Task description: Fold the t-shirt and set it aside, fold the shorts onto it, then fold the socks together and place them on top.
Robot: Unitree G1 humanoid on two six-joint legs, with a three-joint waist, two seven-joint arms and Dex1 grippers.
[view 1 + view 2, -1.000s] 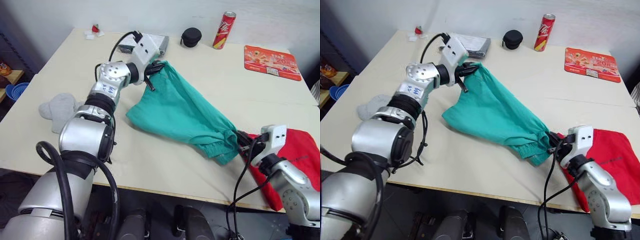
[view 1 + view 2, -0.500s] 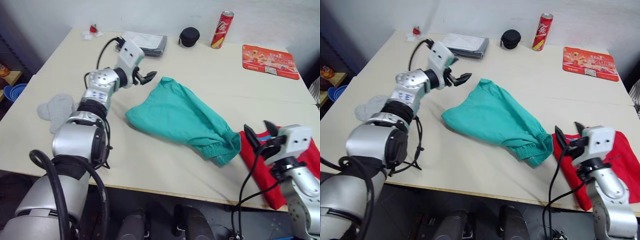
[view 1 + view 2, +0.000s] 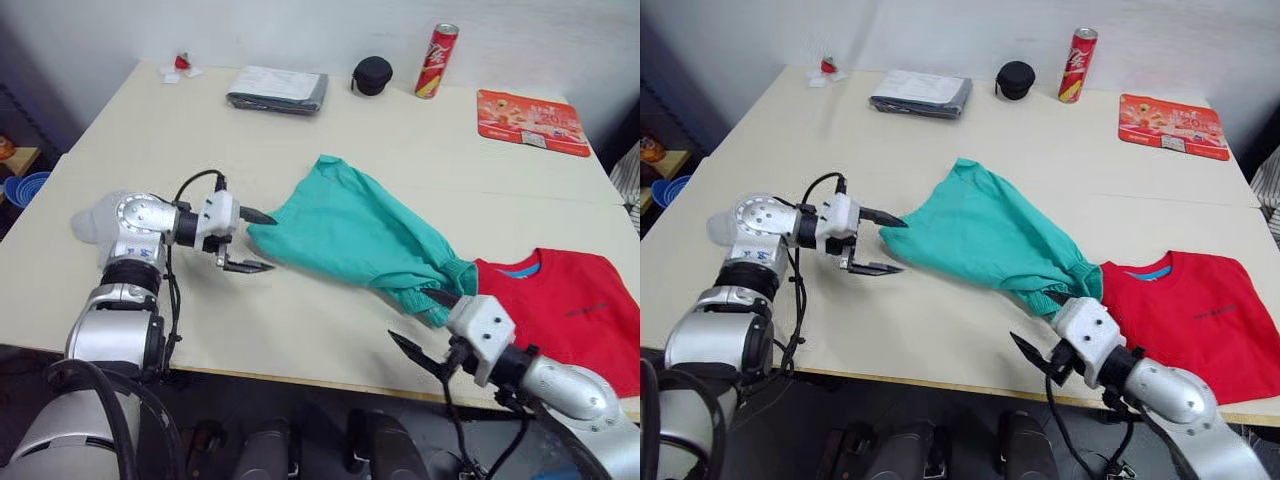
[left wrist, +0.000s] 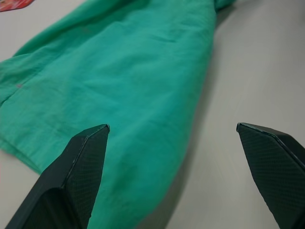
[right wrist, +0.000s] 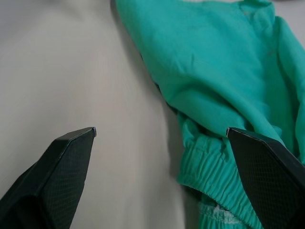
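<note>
The teal shorts [image 3: 360, 240] lie flat and slanted across the middle of the table. Their gathered elastic end touches the left edge of the red t-shirt [image 3: 570, 312], which lies flat at the right with its blue collar showing. My left gripper [image 3: 262, 241] stands open at the shorts' left corner, its fingers astride the cloth edge [image 4: 119, 71] and holding nothing. By the front edge my right gripper [image 3: 418, 320] is open beside the elastic end [image 5: 214, 57], also holding nothing. The grey socks [image 3: 92, 215] lie at the far left, partly behind my left arm.
Along the back of the table stand a grey folded packet [image 3: 278, 87], a black round case [image 3: 372, 75], a red can [image 3: 437, 60] and an orange-red card [image 3: 527, 108]. A small red item [image 3: 181, 62] sits at the back left corner. A blue bowl [image 3: 20, 187] lies beyond the left edge.
Both grippers opened and let go of the shorts, which dropped flat. My left arm came down from the shorts' far corner to their near left corner. The right one moved toward the front edge.
</note>
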